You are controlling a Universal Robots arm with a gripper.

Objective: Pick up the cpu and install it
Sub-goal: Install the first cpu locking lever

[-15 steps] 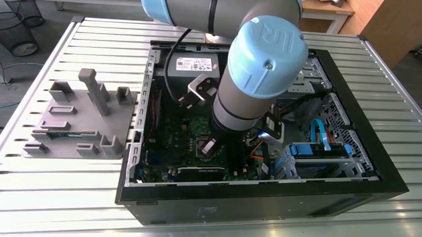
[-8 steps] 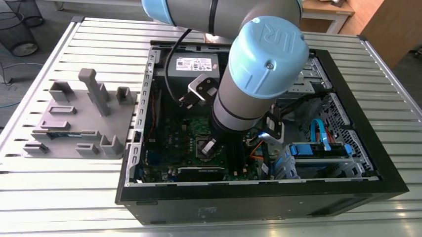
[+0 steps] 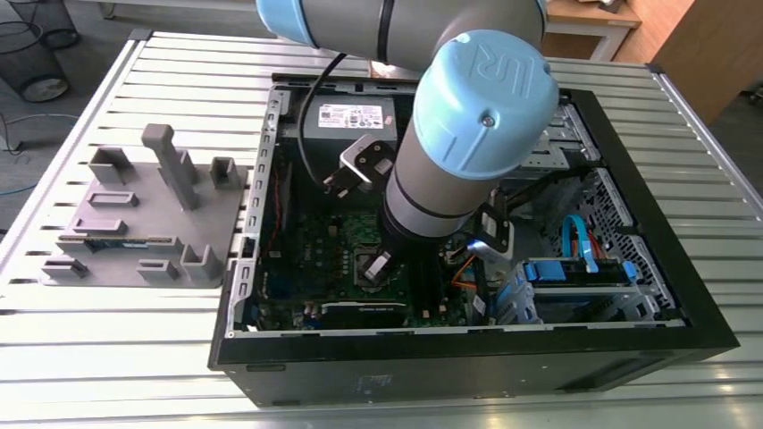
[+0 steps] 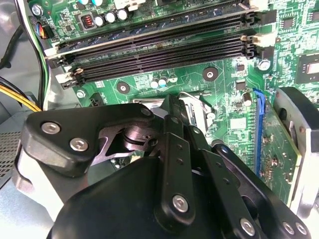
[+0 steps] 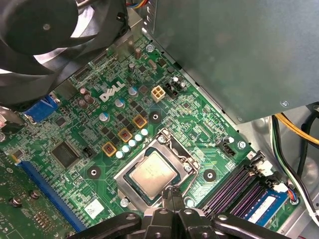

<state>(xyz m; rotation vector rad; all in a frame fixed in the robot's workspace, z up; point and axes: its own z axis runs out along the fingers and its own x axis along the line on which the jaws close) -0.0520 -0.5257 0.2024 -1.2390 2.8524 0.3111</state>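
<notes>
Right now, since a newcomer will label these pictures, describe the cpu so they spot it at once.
Inside the open black computer case, find the green motherboard. Between its long blue slot and dark memory slots sits a silver-framed socket. The cpu is the flat square in it, with a pale shiny metal top; nearby chips are black.

Exterior view looks down on the whole computer case [image 3: 453, 366]; both wrist views face its motherboard [image 5: 199, 129] [image 4: 184, 74] closely.
</notes>
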